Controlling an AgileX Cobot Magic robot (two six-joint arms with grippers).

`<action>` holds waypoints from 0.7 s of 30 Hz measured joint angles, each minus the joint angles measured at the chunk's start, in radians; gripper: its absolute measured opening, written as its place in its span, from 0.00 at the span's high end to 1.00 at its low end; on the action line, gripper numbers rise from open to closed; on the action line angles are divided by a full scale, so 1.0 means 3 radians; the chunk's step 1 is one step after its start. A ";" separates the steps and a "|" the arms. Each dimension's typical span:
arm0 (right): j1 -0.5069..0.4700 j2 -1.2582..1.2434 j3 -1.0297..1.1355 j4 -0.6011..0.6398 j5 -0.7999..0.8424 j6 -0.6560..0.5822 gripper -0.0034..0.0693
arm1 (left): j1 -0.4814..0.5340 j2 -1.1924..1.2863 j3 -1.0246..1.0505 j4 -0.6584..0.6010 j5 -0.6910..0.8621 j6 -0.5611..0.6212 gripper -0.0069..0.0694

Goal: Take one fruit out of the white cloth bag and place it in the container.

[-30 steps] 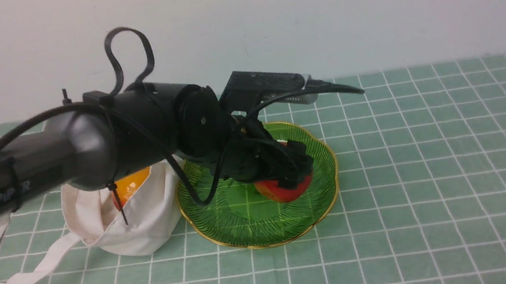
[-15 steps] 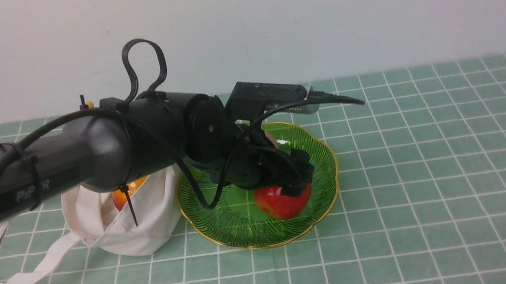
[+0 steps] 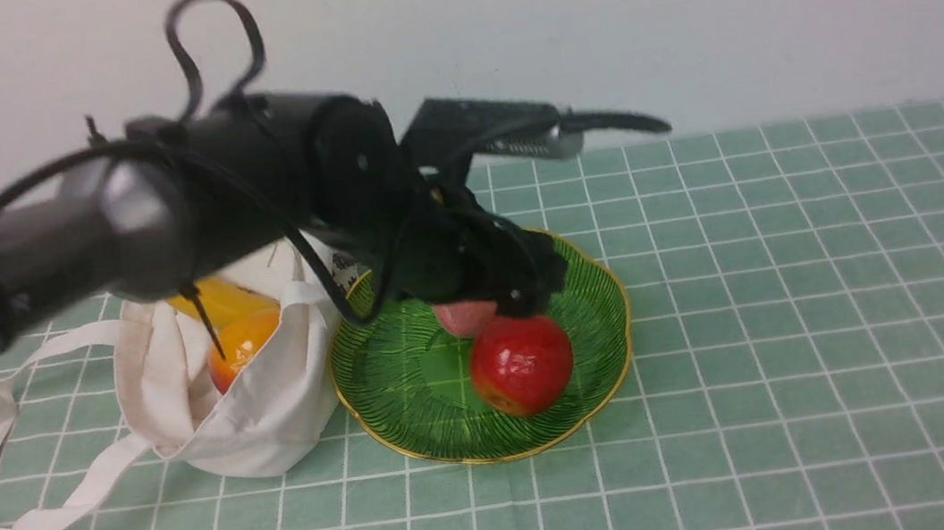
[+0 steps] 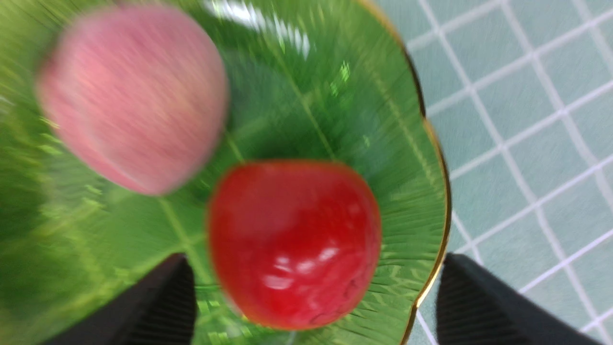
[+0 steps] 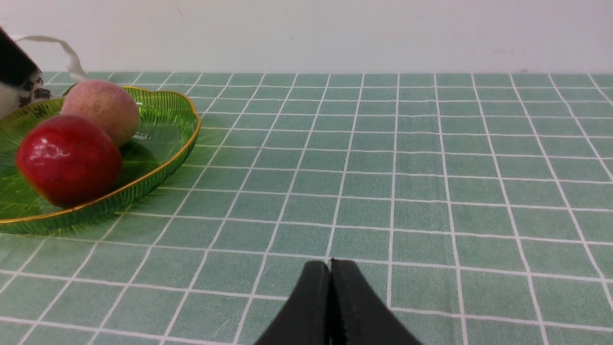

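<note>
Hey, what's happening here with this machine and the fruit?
The robot's left gripper is open above a green glass dish, holding nothing. Below it, a shiny red apple lies in the dish beside a pink peach. The white cloth bag next to the dish still has an orange fruit and something yellow in it. The right gripper is shut and away from the fruit.

A matte pink peach (image 3: 465, 318), an orange fruit (image 3: 244, 347), something yellow (image 3: 222, 299) — and a green, white-gridded tablecloth (image 3: 801, 306).
</note>
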 joint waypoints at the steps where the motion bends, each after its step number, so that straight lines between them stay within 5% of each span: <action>1: 0.0000 0.0000 0.0000 0.0000 0.0000 0.0000 0.97 | 0.0033 -0.0047 -0.0109 0.0012 0.0155 0.0000 0.31; 7: 0.0000 0.0000 0.0000 0.0000 0.0000 0.0000 0.97 | 0.0141 -0.0364 -0.0603 0.0048 0.1094 0.0015 0.85; 21: 0.0000 0.0000 0.0000 0.0000 0.0000 0.0000 0.97 | 0.0141 -0.1444 -0.0629 0.0048 0.1792 0.0316 0.92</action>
